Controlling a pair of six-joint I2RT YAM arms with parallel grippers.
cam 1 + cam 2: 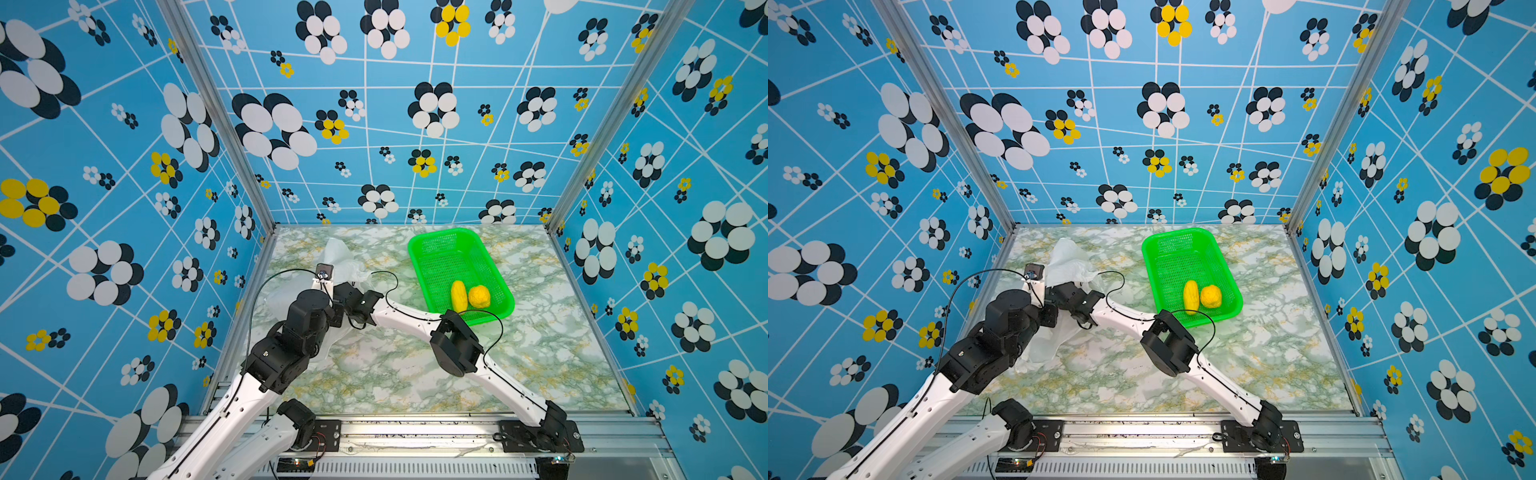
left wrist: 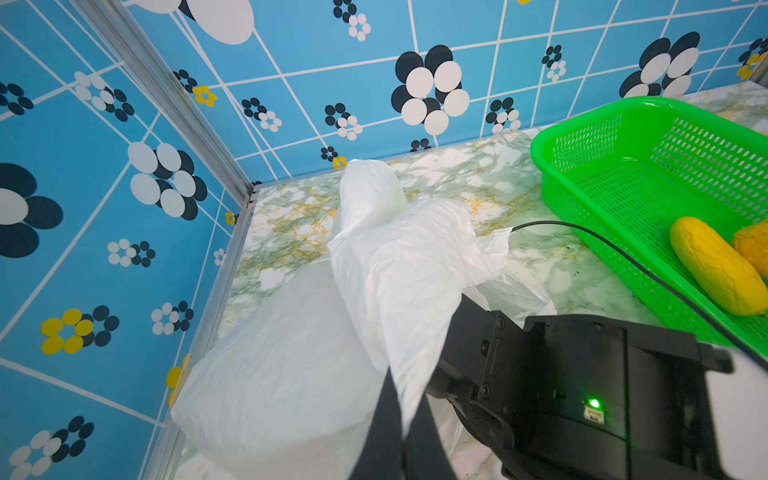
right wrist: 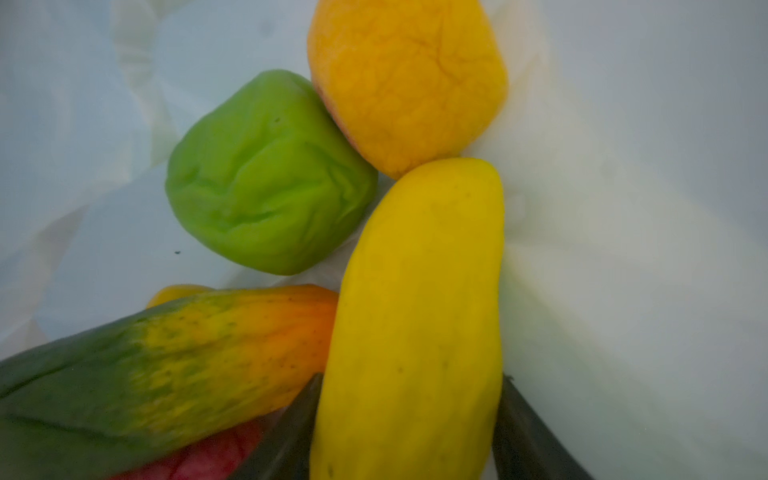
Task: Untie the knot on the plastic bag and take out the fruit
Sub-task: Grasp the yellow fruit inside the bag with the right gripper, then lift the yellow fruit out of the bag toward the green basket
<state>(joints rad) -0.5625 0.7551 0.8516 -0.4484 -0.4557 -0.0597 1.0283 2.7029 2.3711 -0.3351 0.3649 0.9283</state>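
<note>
The white plastic bag [image 1: 340, 254] [image 2: 395, 257] lies at the table's back left. My left gripper [image 2: 405, 386] is shut on a fold of the bag's rim and holds it up. My right gripper [image 3: 411, 376] reaches inside the bag, its two fingers pressed against both sides of a long yellow fruit [image 3: 415, 291]. Around it inside the bag lie a green round fruit [image 3: 266, 178], a yellow-orange one [image 3: 407, 83], a long green-orange one [image 3: 166, 361] and a red one [image 3: 208, 457]. The knot is out of view.
A green mesh basket [image 1: 441, 232] [image 2: 538, 151] stands at the back right, holding a ribbed yellow fruit [image 1: 458, 296] and a yellow-orange round one [image 1: 479, 296]. The two arms meet closely at the bag. The left wall's metal frame runs right beside the bag.
</note>
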